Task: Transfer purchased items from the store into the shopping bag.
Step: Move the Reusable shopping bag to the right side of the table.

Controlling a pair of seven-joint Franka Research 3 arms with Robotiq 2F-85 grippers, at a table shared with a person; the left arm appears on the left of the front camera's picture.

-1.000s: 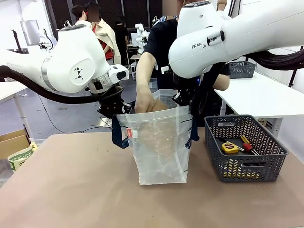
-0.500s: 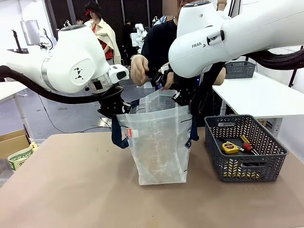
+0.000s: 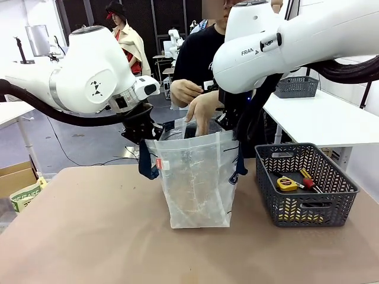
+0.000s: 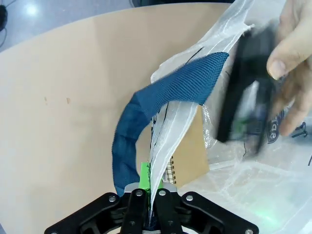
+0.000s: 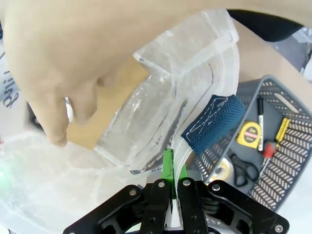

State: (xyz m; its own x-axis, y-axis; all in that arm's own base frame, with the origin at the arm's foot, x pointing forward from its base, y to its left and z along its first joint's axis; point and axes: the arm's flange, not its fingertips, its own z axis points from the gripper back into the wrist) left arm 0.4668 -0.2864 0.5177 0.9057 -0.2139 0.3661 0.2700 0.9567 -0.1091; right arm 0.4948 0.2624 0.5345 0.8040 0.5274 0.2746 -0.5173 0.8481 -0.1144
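"Two end effectors on one bag: how do they stand?"

"Both are closed on it. The left end effector [image 3: 144, 133] [image 4: 149, 195] pinches the rim of the translucent clear plastic shopping bag [image 3: 198, 177] [image 4: 229, 165]. The film is clamped between its green pads, right by the root of a navy blue woven strap handle [image 4: 170, 90]. The right end effector [image 3: 228, 121] [image 5: 170, 183] is clamped the same way on the bag's opposite rim, beside the other navy strap [image 5: 214, 122]."

"And the bag itself?"

"Upright on the tan counter [image 3: 89, 236], its mouth held open between the two."

"Any goods in it?"

"A tan spiral-bound notebook [image 4: 187, 156] stands inside the bag, against the wall nearest the left end effector. The person's hand [image 3: 201, 112] [image 4: 292, 48] [image 5: 73, 58] reaches into the bag's mouth from its far side, holding a dark item [image 4: 243, 92] just above the notebook. It's too blurred to name."

"Anything next to the bag?"

"A dark grey mesh basket [image 3: 308, 210] stands just beside the bag, not touching it, on the right end effector's side. A yellow tape measure [image 3: 287, 184] [image 5: 250, 132] and black scissors [image 5: 242, 168] lie in it."
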